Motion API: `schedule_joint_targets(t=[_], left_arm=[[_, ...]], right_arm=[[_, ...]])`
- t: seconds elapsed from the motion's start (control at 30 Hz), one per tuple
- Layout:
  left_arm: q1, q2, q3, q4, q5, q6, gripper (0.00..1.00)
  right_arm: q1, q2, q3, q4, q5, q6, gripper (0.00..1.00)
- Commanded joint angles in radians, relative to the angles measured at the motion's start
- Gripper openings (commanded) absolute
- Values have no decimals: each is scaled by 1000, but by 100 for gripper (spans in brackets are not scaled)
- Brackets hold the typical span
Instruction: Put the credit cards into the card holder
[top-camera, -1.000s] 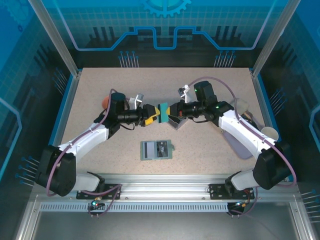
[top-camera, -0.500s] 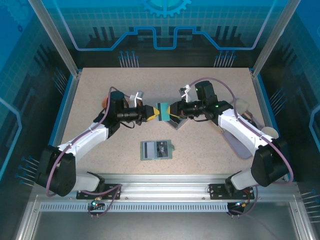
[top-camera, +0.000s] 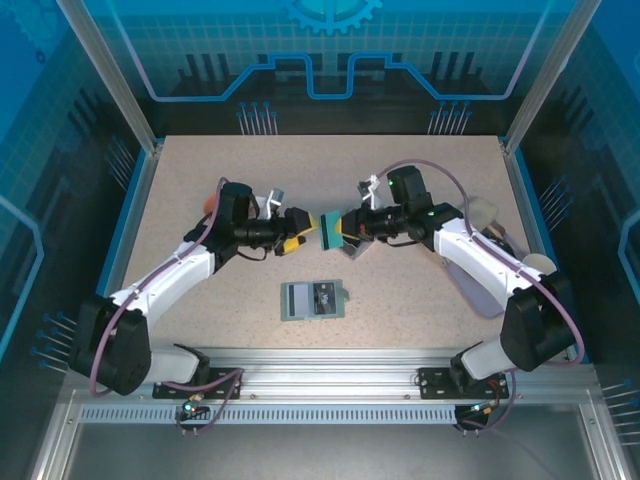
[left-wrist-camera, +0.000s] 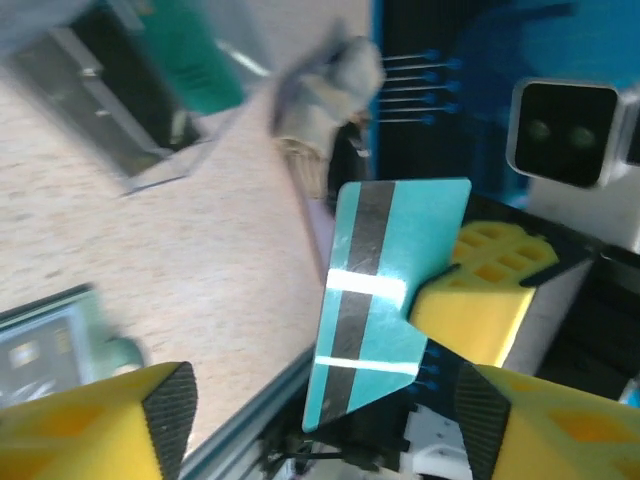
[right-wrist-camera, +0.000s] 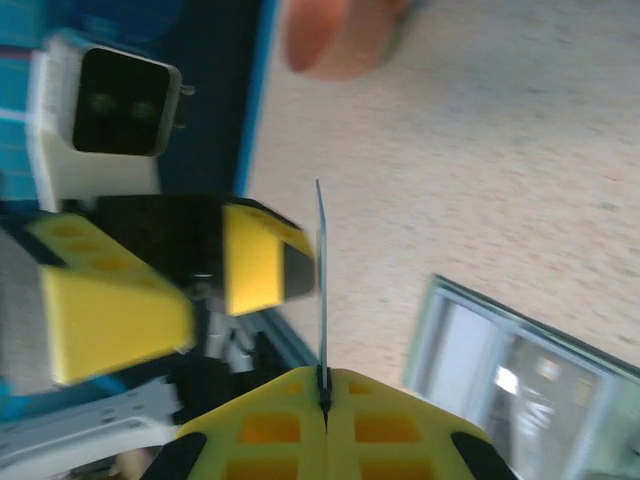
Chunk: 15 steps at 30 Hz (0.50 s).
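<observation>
Since the teal card is off the desk and in the air between the two arms, the coming move turns on where the card holder lies from it. The holder lies toward the arm bases and lower down, flat on the desk, well apart from the card. The card is pinched at one long edge by the right tool, whose fingers are clenched on it. Seen from the right wrist it stands edge-on, rising straight out of the grip. From overhead its long axis appears to run roughly front to back, across the line joining the two tools, though its tilt cannot be fixed with confidence. Its striped face is turned toward the left tool, which is released and carries nothing, with one finger just beside the card but apart from it. The holder lies open with its grey inside up and its long axis left to right, about midway between the two arms. Judgement: the right arm has the card and should carry it down and inward, turning it to meet a slot. A clear box sits on the desk near the right tool.
</observation>
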<state>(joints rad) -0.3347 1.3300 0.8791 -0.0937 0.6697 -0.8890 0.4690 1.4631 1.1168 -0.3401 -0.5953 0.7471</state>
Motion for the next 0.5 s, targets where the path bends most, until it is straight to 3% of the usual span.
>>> schedule_joint_targets(t=[0.0,0.2,0.47], left_arm=[[8,-25,3,-363,-228,114,76],[4,-79,-115,-425,-331,99,82],[-1,-77,-153,-439,-336,119,82]], right_arm=[[108,-26,0,-248,317,-97,2],[311,7,-87,-243,580,-18,1],[367,79,-148,-189,611,30,1]])
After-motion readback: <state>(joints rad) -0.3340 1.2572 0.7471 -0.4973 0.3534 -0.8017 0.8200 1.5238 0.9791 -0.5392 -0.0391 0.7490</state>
